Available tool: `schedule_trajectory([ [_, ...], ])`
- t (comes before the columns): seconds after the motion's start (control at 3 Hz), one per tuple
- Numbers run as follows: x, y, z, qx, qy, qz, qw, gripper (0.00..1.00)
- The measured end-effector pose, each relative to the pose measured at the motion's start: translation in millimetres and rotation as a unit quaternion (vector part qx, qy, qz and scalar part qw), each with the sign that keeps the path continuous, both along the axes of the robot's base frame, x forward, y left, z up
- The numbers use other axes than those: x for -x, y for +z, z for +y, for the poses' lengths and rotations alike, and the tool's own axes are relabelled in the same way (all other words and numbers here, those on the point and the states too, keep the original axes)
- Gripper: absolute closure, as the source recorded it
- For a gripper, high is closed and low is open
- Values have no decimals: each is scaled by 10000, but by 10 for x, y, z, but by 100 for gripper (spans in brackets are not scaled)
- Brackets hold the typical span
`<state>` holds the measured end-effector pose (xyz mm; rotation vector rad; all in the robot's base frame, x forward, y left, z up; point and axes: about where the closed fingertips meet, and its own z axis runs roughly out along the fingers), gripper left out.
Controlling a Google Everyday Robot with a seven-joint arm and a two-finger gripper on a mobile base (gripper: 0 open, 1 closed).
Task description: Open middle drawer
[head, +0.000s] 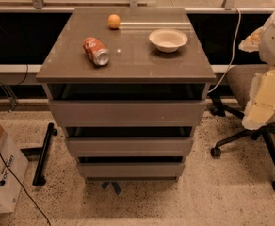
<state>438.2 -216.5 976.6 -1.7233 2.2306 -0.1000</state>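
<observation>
Three drawers are facing us; the middle drawer [128,146] is sitting central, long axis running left-right, below the desk [137,62] and down-left of the end effector [263,102], which is hovering well apart at right. Open or closed, I cannot tell.

No legible text, tool [256,117] at right edge

**Cut off, covered, too small**

The tool [263,100] sits at the right edge, partly cut off by the frame, and hides much of the office chair [241,81]. The middle drawer [129,146] shows only its front panel. The cardboard box [1,173] runs off the left edge. A pale speck [118,51] on the surface [133,62] is too small to identify.
</observation>
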Motion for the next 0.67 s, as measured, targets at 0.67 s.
schedule_trajectory([
  [0.67, -77, -125, 41, -46, -28, -136, 9999, 0],
])
